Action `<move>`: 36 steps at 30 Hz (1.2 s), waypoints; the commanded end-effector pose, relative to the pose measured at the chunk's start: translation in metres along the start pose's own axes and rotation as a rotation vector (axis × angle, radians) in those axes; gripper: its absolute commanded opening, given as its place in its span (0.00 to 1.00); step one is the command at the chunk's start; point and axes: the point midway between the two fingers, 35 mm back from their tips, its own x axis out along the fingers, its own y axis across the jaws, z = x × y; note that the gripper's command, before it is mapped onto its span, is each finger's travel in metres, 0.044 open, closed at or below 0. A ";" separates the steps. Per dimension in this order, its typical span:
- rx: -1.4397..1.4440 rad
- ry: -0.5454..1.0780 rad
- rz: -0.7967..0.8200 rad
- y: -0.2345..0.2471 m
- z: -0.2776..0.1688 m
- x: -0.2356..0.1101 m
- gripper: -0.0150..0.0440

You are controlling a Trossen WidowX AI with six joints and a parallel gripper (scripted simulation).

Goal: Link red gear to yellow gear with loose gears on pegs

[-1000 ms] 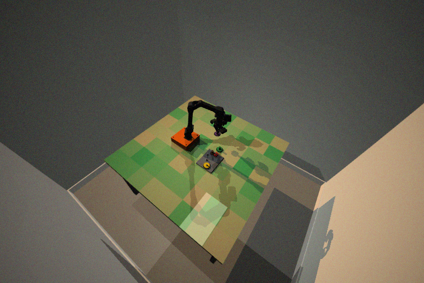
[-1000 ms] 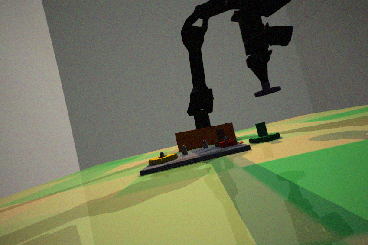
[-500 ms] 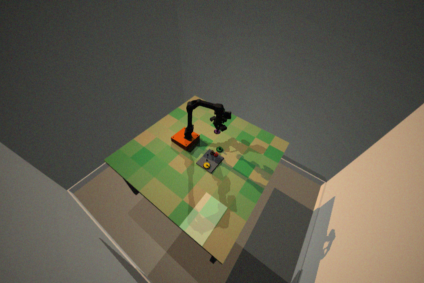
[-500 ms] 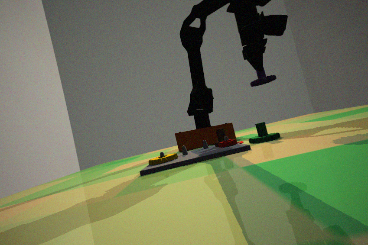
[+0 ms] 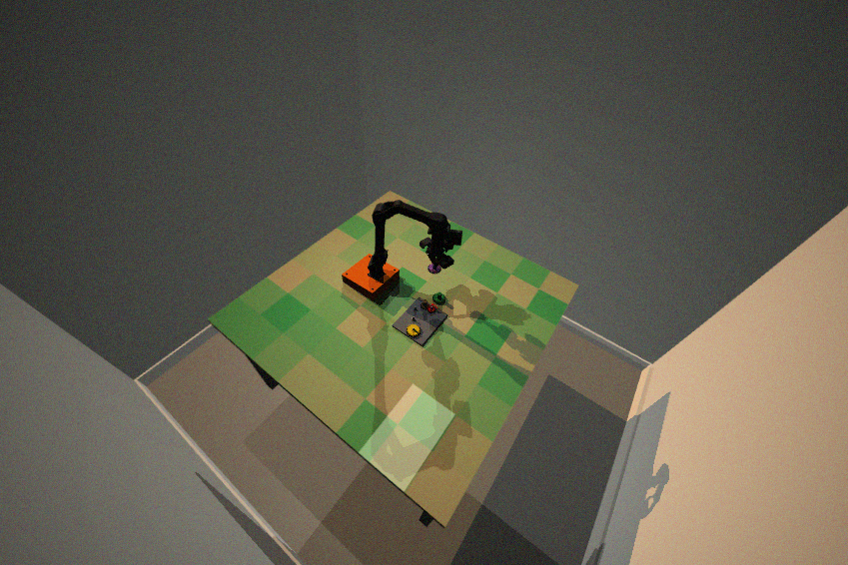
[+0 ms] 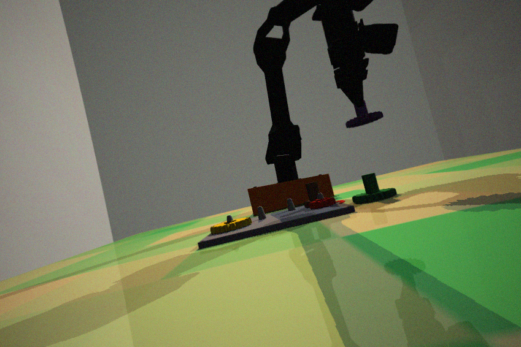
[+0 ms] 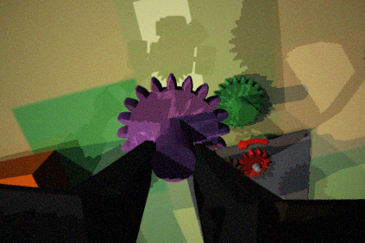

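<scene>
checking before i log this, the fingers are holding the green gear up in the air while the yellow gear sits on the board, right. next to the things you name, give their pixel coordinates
Not quite: the gear held up in the fingers (image 6: 361, 104) is purple (image 6: 364, 119) (image 7: 147, 105). The wrist view shows it between them. The yellow gear (image 5: 413, 329) (image 6: 231, 225) does sit on the board (image 5: 405, 324) (image 6: 277, 224).

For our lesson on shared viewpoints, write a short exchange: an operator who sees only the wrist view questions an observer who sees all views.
Operator: Wrist view only. Where's the yellow gear?
Observer: The yellow gear is on the grey board, at the opposite end from the red gear.
Operator: Any bare pegs between them?
Observer: Yes, the exterior view shows two bare pegs standing between the yellow and red gears.
</scene>
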 end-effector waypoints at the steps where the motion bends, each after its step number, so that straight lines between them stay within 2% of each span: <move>1: -0.004 0.008 0.004 -0.004 -0.007 0.005 0.25; 36: 0.002 0.024 -0.001 -0.047 -0.073 0.036 0.25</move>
